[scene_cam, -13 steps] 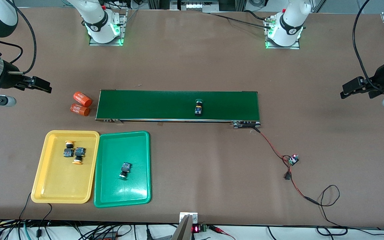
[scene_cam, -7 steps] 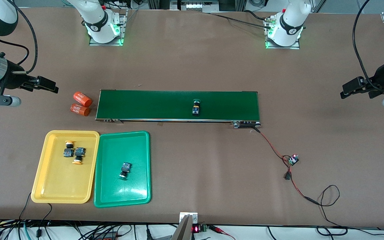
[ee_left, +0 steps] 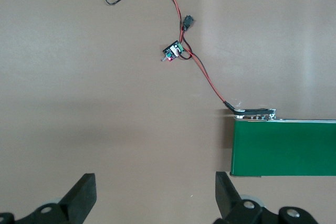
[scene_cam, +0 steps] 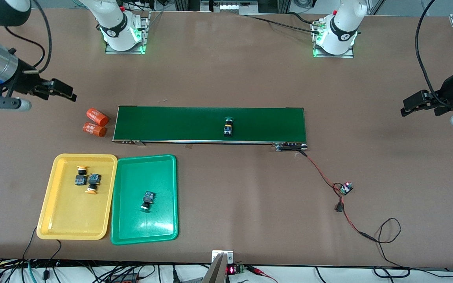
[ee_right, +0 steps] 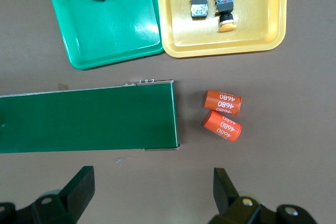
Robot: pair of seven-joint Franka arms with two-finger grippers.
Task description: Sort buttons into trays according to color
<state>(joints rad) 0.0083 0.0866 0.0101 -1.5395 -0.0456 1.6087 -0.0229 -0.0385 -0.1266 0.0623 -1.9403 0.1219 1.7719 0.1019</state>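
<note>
Front view: both tools open, off the belt's ends.
Left tool (scene_cam: 407, 110) and right tool (scene_cam: 67, 93) hover over bare worktop (scene_cam: 226, 78); green-capped button (scene_cam: 228, 126) rides mid-belt (scene_cam: 171, 124).

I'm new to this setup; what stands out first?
A long dark-green conveyor belt crosses mid-table with one green-capped button lying on it. Nearer the camera, toward the right arm's end, a yellow tray holds two yellow-capped buttons beside a green tray holding one.
</note>
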